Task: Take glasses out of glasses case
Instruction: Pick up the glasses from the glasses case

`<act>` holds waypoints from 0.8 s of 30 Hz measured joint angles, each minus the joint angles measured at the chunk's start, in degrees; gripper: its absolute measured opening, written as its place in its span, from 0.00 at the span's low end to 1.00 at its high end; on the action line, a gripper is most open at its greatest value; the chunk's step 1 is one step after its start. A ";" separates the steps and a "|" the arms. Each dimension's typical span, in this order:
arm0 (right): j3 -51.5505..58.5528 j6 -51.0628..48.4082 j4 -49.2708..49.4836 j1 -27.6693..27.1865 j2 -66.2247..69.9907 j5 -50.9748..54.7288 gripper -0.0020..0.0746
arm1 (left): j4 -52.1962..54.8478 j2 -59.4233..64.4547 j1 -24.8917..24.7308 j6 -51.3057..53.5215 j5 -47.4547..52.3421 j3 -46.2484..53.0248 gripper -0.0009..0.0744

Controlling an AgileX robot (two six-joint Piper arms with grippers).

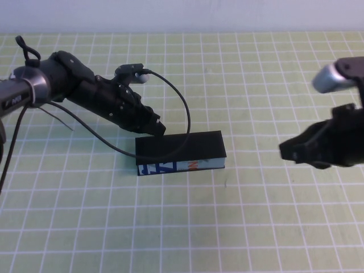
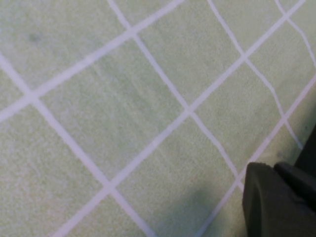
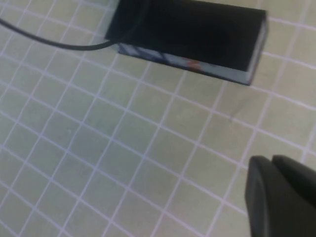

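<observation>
The green gridded mat (image 1: 239, 227) fills the table. At its centre lies the closed glasses case (image 1: 181, 152), long axis running nine to three o'clock, printed blue side toward six. The left gripper (image 1: 154, 127) sits at its ten o'clock corner, jaws pressed together. The right gripper (image 1: 291, 152) hovers at three o'clock, pressed together.

**Green grid mat, one box on it**

A pale green table mat (image 1: 239, 227) ruled with white grid lines carries a closed rectangular black glasses case (image 1: 181, 152) (light-blue side with blue and orange print facing the camera) near its middle.
</observation>
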 joint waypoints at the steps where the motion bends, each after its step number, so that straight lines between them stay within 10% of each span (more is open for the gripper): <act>1: -2.15 0.00 -1.13 2.49 2.39 -0.27 0.00 | 0.00 0.00 0.17 0.00 0.09 0.00 0.01; 11: -19.57 -7.05 -19.93 20.64 22.69 -0.52 0.00 | -0.28 0.00 0.95 -0.12 0.32 0.00 0.01; 24: -22.64 -27.64 -23.33 23.07 34.07 -13.02 0.34 | -1.25 0.00 0.95 -0.12 0.32 0.00 0.01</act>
